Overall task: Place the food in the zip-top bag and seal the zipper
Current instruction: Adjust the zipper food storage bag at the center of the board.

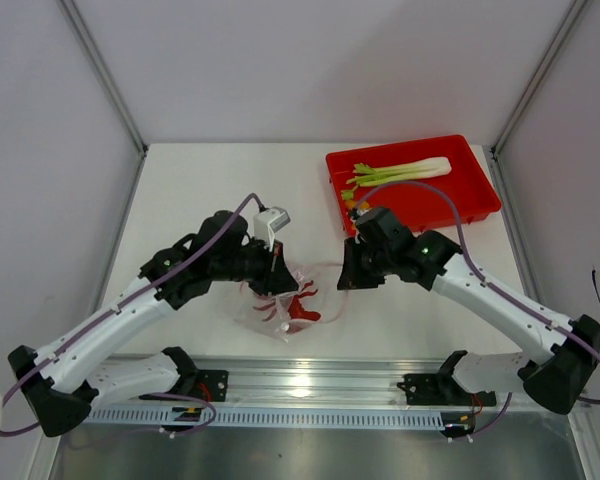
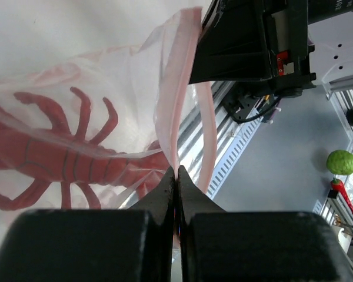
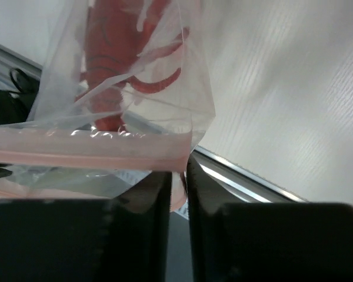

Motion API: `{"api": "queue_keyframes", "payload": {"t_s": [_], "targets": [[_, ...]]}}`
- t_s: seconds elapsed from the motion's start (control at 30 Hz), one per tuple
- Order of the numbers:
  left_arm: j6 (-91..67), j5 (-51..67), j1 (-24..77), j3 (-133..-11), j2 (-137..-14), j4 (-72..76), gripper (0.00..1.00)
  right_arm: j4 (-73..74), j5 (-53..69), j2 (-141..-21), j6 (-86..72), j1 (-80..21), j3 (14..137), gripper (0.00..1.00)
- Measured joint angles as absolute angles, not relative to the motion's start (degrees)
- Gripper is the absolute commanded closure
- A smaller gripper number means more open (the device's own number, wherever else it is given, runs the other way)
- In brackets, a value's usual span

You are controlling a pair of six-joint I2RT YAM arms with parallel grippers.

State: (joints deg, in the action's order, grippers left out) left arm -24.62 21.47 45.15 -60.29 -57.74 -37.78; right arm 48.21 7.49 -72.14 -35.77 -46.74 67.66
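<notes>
**Spiky piece bagged, stalk and cluster on the tray**

The white table point(image 1: 210, 190) carried everything. The red tray point(image 1: 477, 190) sat at its far right. Both arms reached in from the near edge and met over the middle of the table, the right one just short of the tray's near left corner.

The zip-top bag point(image 1: 276, 312) was strung between the two hands, clear and crumpled, with its lower part sagging toward the table's near edge. The long green stalk point(image 1: 405, 171) lay across the far half of the tray, outside the bag. The dark red spiky piece point(image 1: 301, 309) was inside the bag, its legs and body showing through the plastic in both wrist views.

The left hand point(image 2: 175, 173) was clamped tight on the bag's pinkish rim, its fingers pressed together with the plastic between them. The right hand point(image 3: 177, 171) had its fingers a narrow gap apart, with the end of the rim sitting in that gap. Whether it was pinching the plastic could not be told.

The zipper point(image 3: 88, 147) ran as a pale pink band from one hand toward the other, and its two lips stood parted in the left wrist view. The yellow-orange cluster point(image 1: 352, 203) rested at the tray's near left corner, partly behind the right arm's cable
</notes>
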Motion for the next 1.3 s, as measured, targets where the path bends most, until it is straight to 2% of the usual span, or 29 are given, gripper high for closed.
{"api": "queue_keyframes", "payload": {"t_s": [0.07, 0.17, 0.43, 0.57, 0.7, 0.83, 1.03, 1.3], "targets": [[-24.6, 21.4, 45.4, -61.5, -58.2, -37.4, 0.99, 48.2, 6.5, -70.3, -35.7, -46.7, 67.7, 0.57], [-24.3, 21.0, 45.5, -64.1, -59.1, -37.4, 0.99, 49.7, 5.4, -69.0, -35.1, -46.7, 69.1, 0.42], [-22.0, 16.1, 44.6, -70.6, -62.6, -38.5, 0.99, 55.1, 2.4, -65.5, -35.2, -46.7, 78.2, 0.18], [-21.1, 14.6, 43.5, -71.8, -64.2, -38.7, 0.99, 58.5, -0.1, -63.0, -34.0, -42.2, 83.2, 0.17], [-20.4, 14.3, 43.2, -72.4, -65.4, -38.9, 0.99, 58.5, 0.8, -66.8, -32.2, -30.9, 87.2, 0.15], [-20.3, 15.4, 43.2, -72.5, -66.2, -38.8, 0.99, 55.8, 4.5, -76.7, -29.5, -21.6, 90.0, 0.14], [-19.4, 16.3, 43.2, -73.6, -67.4, -39.2, 0.99, 52.3, 5.0, -98.3, -26.5, -15.0, 98.6, 0.14], [-19.0, 18.3, 42.9, -74.4, -69.4, -38.4, 1.0, 39.9, 6.6, -114.9, -37.1, -6.0, 102.3, 0.13]]}}
